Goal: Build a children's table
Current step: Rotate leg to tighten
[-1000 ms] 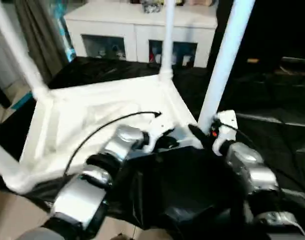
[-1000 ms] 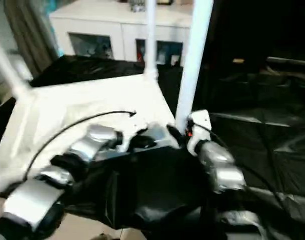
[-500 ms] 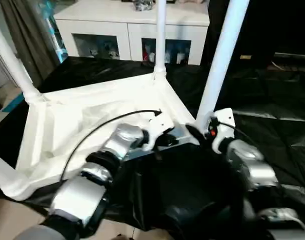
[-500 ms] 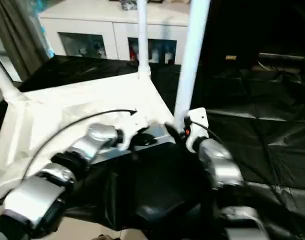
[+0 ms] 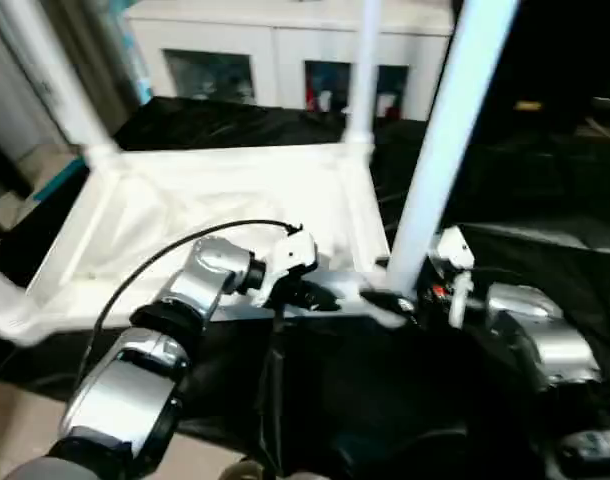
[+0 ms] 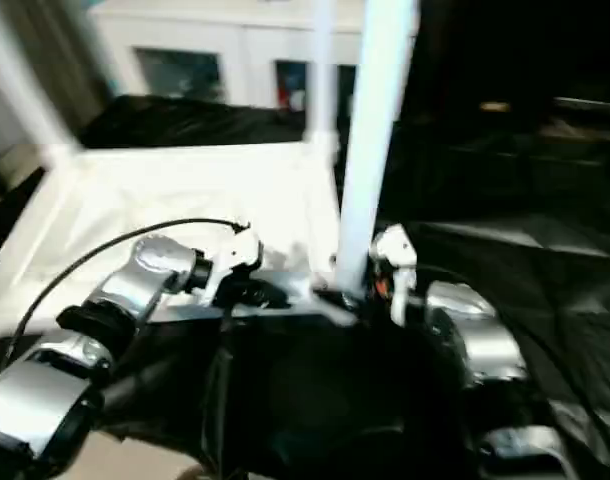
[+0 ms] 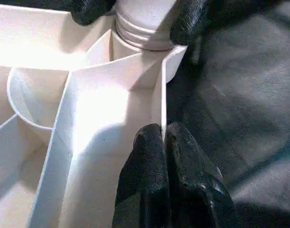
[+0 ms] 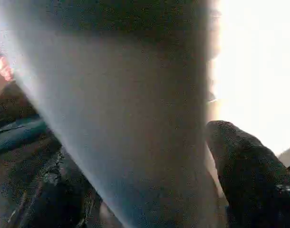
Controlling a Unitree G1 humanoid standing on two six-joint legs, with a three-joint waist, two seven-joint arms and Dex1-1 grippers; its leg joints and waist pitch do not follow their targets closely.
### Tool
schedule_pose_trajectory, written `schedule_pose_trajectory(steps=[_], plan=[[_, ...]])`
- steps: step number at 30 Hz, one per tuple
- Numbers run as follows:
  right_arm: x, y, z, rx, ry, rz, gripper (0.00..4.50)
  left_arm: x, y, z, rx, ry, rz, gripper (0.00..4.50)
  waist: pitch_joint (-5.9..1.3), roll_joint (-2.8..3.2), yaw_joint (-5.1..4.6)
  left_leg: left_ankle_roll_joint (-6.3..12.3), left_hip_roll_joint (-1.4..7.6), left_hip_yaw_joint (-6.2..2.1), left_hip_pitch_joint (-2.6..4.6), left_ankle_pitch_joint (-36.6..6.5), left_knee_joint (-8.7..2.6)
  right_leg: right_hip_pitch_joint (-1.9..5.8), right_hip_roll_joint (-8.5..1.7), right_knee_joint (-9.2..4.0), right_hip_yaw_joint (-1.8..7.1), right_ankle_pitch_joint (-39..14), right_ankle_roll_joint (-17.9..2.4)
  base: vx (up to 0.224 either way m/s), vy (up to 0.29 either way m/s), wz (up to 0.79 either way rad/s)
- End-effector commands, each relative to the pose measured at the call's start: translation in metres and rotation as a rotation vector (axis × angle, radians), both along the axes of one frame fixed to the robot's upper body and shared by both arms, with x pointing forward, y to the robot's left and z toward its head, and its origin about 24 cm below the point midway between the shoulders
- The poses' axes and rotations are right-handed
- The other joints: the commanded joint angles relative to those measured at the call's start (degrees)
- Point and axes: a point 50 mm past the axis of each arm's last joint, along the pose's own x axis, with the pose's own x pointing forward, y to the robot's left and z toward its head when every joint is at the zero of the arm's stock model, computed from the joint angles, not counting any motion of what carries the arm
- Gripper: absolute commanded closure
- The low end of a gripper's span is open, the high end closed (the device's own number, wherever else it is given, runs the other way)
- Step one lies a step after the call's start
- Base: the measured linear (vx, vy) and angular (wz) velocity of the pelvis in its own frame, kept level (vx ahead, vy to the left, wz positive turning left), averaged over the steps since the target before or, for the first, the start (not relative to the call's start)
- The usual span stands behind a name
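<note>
Behind near leg (image 5: 440,150), right end effector (image 5: 405,300) half-hidden

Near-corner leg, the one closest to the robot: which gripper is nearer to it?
Right. The right gripper sits at the base of the near-corner leg, a finger on either side. The left gripper is shut on the tabletop's rim, short of that corner.

I see head cams motion-blurred, soft | glare on white ribbed plastic tabletop underside (image 5: 215,200) | black plastic floor sheet (image 5: 545,200) dim, faint sheen | right wrist cam: white tubular leg (image 8: 121,109) defocused, blown-out bkgd.
</note>
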Motion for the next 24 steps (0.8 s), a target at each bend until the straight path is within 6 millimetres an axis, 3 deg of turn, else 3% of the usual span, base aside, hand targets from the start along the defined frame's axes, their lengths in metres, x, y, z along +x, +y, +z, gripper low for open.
schedule_pose_trajectory(steps=[1,2,6,11,14,18,23,24], plan=[[-0.003,-0.002,0.006,0.001,0.003,0.057,0.96,-0.005,0.002,-0.001,0.004,0.033,-0.048,4.5,-4.34,-1.09,-0.14,7.68,3.67,-1.33,1.59,-9.63,-3.27,3.44,-3.8,-3.77,2.69,-8.6,-14.79,0.0,0.0,0.0],[-0.004,-0.003,0.007,0.0,0.011,0.069,0.96,-0.005,0.003,0.0,0.004,0.034,-0.051,4.5,-4.12,-1.0,-0.16,5.88,3.79,-1.36,1.91,-12.37,-3.58,3.27,-3.77,-4.22,2.78,-12.48,-13.99,0.0,0.0,0.0],[-0.006,-0.005,0.008,0.004,0.029,0.099,1.29,-0.006,0.004,0.002,0.005,0.046,-0.063,4.5,-3.95,-1.2,-0.39,2.8,3.79,-1.53,2.1,-15.88,-4.14,3.27,-3.98,-4.66,2.99,-17.29,-12.13,0.0,0.0,0.0],[-0.007,-0.004,0.008,0.018,0.039,0.112,1.65,-0.006,0.003,0.002,0.004,0.049,-0.066,4.5,-4.18,-1.36,-0.31,3.42,3.62,-1.45,1.81,-13.19,-3.91,3.38,-4.01,-4.37,3.02,-14.26,-12.37,0.0,0.0,0.0],[-0.012,0.001,0.004,0.033,0.06,0.129,1.85,-0.007,0.0,0.003,-0.017,0.042,-0.049,4.5,-4.39,-1.61,-0.17,4.93,3.57,-1.35,1.59,-10.02,-3.56,3.44,-3.96,-3.83,2.99,-10.47,-13.11,0.0,0.0,0.0],[-0.015,0.004,-0.003,0.032,0.074,0.11,1.98,-0.004,-0.005,0.002,-0.031,0.011,0.0,4.5,-4.47,-1.71,-0.11,5.76,3.45,-1.3,1.5,-9.19,-3.36,3.46,-3.97,-3.83,2.88,-10.06,-13.13,0.0,0.0,0.0],[0.001,0.013,-0.027,-0.051,0.055,-0.203,2.09,0.01,-0.025,0.0,-0.05,-0.082,0.219,4.5,-4.0,-1.6,-0.64,2.51,3.26,-1.61,1.73,-13.8,-3.94,3.13,-4.07,-5.03,2.74,-18.79,-10.57,0.0,0.0,0.0],[0.004,0.013,-0.03,-0.06,0.063,-0.257,2.13,0.012,-0.027,-0.001,-0.045,-0.094,0.245,4.5,-3.23,-1.51,-1.65,0.34,3.01,-1.95,2.12,-19.12,-4.4,3.09,-3.93,-5.84,2.37,-26.3,-8.69,0.0,0.0,0.0]])
